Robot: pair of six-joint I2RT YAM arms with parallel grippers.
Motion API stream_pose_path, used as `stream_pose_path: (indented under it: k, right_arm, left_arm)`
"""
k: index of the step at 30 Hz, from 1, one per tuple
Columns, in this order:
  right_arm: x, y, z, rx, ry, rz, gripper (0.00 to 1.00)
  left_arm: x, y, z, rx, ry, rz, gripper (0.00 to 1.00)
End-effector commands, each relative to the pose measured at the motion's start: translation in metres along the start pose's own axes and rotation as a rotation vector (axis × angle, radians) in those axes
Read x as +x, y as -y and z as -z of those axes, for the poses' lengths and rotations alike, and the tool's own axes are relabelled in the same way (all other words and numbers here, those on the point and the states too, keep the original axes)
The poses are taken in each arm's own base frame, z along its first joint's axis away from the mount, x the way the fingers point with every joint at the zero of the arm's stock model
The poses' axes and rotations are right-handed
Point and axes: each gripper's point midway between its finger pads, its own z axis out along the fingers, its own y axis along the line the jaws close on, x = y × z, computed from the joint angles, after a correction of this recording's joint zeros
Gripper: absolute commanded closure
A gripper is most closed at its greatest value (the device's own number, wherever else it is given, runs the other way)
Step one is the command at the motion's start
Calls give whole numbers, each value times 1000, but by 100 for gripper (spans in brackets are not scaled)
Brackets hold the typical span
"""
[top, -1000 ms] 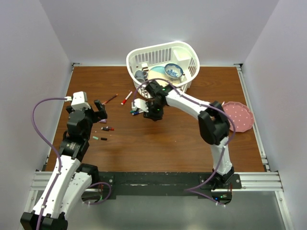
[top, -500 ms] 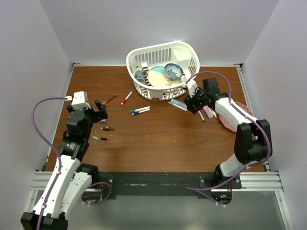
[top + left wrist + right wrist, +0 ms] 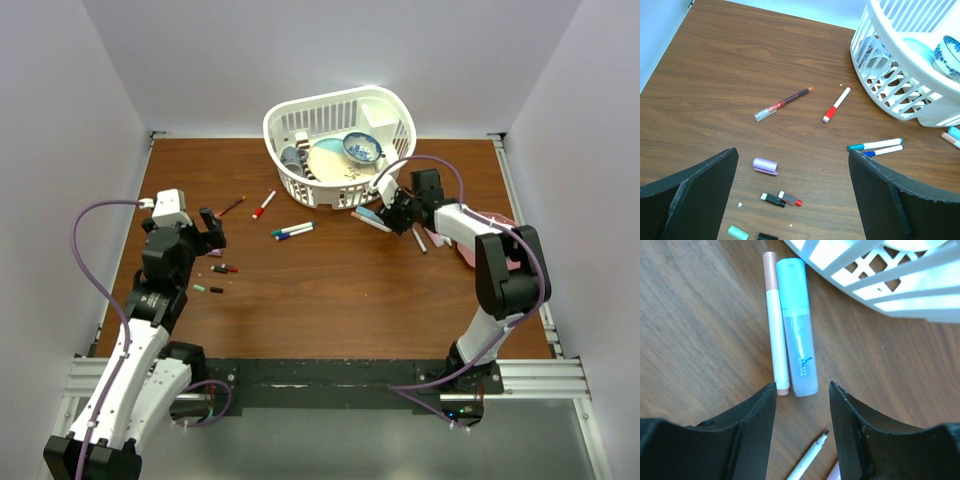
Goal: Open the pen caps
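Right wrist view is showing the right gripper (image 3: 801, 392) hanging partly open and gripping nothing, just above one translucent teal plastic highlighter (image 3: 799, 350) and one thin white pen (image 3: 776, 330), both lying lengthwise with capped ends pointing away from the fingers. The left gripper (image 3: 792, 155) is gaping wide and empty; between its fingers, five short loose plastic pen caps (image 3: 765, 166) are lying, mostly crosswise.
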Motion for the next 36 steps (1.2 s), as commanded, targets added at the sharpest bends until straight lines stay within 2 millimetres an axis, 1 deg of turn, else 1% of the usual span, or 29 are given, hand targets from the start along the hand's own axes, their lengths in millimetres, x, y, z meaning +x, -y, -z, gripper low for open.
stream_pose_path:
  k: [1, 2, 6, 12, 16, 19, 20, 22, 23, 26, 30, 31, 35, 36]
  right_arm:
    - [-27, 26, -2, 52, 69, 99, 52]
    - [-28, 27, -4, 51, 70, 100, 52]
    - [-22, 24, -13, 26, 51, 95, 53]
    - [-12, 20, -23, -10, 18, 98, 52]
    - [-2, 17, -32, -35, -25, 98, 50]
    - [-1, 12, -35, -70, -46, 110, 50]
    - [4, 6, -34, -99, -67, 106, 50]
    - [3, 1, -34, -125, -74, 119, 51]
    - [7, -4, -33, -145, -95, 118, 51]
    - [13, -11, -31, -156, -123, 138, 51]
    - [23, -15, -28, -154, -154, 159, 49]
    - [29, -18, -27, -158, -169, 160, 48]
    - [39, -24, -24, -175, -194, 175, 49]
    - [38, -24, -22, -174, -191, 182, 49]
  left_arm:
    - [-14, 2, -1, 12, 44, -8, 2]
    - [-13, 2, -1, 12, 42, -8, 2]
    - [-13, 2, -1, 12, 42, -8, 2]
    - [-12, 3, -2, 14, 40, -8, 2]
    - [-13, 3, -2, 15, 41, -8, 2]
    - [-12, 2, -2, 13, 39, -10, 2]
    - [-12, 2, -2, 14, 38, -8, 2]
    - [-12, 2, -2, 13, 40, -10, 2]
    - [-12, 2, -2, 13, 40, -10, 2]
    - [-13, 3, -1, 15, 44, -9, 2]
    - [-13, 3, -1, 17, 44, -9, 2]
    - [-15, 3, -1, 16, 47, -6, 2]
    - [-14, 3, -1, 19, 45, -7, 3]
    - [-13, 3, -1, 18, 44, -7, 2]
